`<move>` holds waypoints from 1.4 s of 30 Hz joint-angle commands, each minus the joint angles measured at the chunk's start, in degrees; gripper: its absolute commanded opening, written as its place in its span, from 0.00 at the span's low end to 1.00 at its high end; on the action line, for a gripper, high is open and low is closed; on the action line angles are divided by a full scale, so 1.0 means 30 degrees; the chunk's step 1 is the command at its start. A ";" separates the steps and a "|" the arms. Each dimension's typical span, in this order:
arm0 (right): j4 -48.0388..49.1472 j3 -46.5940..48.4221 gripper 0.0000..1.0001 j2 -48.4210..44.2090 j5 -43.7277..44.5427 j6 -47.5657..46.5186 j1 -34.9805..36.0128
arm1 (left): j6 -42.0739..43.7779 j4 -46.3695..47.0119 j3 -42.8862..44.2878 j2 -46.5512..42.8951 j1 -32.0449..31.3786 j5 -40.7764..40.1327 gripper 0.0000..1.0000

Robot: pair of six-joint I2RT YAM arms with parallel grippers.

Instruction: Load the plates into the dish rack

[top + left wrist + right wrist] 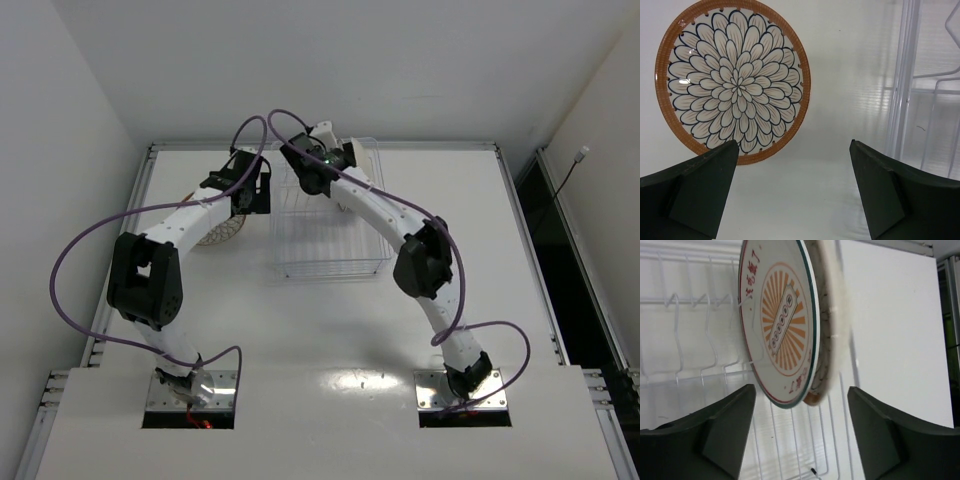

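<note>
The brown-rimmed plate [734,80] with the white petal pattern lies flat on the table, left of the dish rack [905,100]. In the top view it [222,235] is half hidden under my left arm. My left gripper [794,150] is open and empty, above the bare table between this plate and the rack. The white plate with the orange medallion [780,320] stands on edge in the dish rack [690,340]. The cream plate [834,325] stands close behind it. My right gripper [801,395] is open and empty, just in front of both plates' lower edges.
The dish rack [330,250] stands in the middle of the white table [450,330], with both arms reaching to its far end. My left gripper [255,197] is left of it and my right gripper [348,158] is over it. Purple cables loop above the arms. Walls close the table at the back and the left.
</note>
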 commanded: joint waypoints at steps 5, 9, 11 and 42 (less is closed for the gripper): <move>0.0325 -0.0334 0.90 -0.6207 -0.1969 -0.1199 0.0160 | -0.0009 0.0634 0.0530 -0.0063 0.0016 -0.1135 0.92; 0.1814 -0.3982 0.95 -0.9662 -0.5075 -0.1609 0.0514 | -0.0009 0.0634 0.0530 0.0347 0.0016 -0.1635 0.93; 0.2638 -0.5894 0.96 -1.2122 -0.7236 -0.1609 0.0719 | -0.0009 0.0634 0.0530 0.1076 0.0016 -0.1840 0.93; 0.3902 -1.4106 1.00 -1.9542 -1.4252 -0.0671 0.0544 | 0.1659 -0.0685 0.2285 0.7465 0.0016 -0.1342 0.47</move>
